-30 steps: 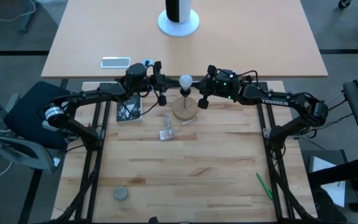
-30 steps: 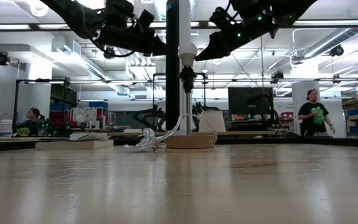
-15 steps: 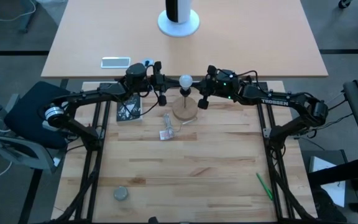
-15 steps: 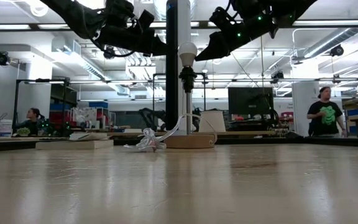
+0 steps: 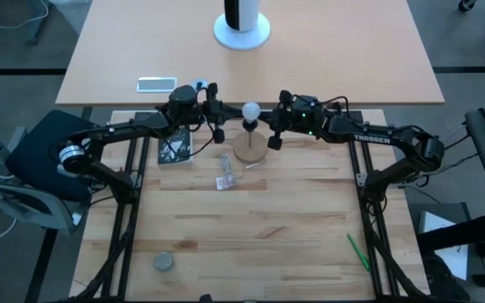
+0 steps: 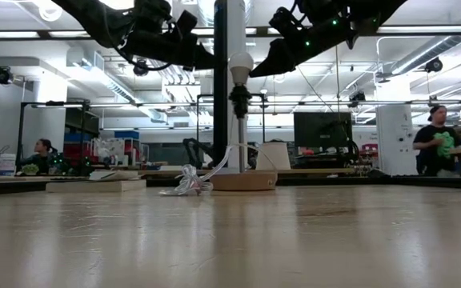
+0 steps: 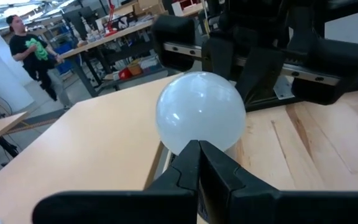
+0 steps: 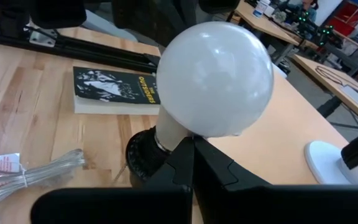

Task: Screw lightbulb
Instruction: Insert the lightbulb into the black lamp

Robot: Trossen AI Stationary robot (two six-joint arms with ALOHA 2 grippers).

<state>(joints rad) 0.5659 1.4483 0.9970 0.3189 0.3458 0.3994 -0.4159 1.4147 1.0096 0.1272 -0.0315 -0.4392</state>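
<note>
The lightbulb (image 5: 251, 109) is seated upright in a black socket (image 8: 146, 163) on a thin stem that rises from a round wooden disc (image 5: 250, 149), at the far middle of the slatted wooden bench (image 5: 251, 227). In the low view the bulb (image 6: 240, 64) is seen on top of the stem, well above the disc (image 6: 242, 182).

The 2 arms are stretched toward the bulb from opposite sides. The left claw (image 5: 218, 111) is held just to the left of the globe, and its fingers (image 7: 185, 171) are pressed together with nothing between them; the bulb (image 7: 200, 112) is seen just beyond their tips, though contact cannot be told. The right claw (image 5: 274, 120) is held just to the right of the globe, and its fingers (image 8: 188, 165) are likewise pressed together on nothing, with their tips close under the bulb (image 8: 215, 79) near its neck.

A bundled clear cord (image 5: 226, 180) with a red-printed tag is laid on the bench just near of the disc. A dark booklet (image 5: 173, 148) lies to the left of the disc, under the left arm. A small grey round object (image 5: 164, 263) sits at the near left of the bench, and a green pen (image 5: 358, 252) at the near right. On the farther, paler bench a white round-based stand (image 5: 242, 29) and a flat white device (image 5: 157, 83) are seen.

In the room beyond, a person (image 6: 434, 148) in a dark shirt is seen at the right, and another person (image 6: 42, 150) at the left.
</note>
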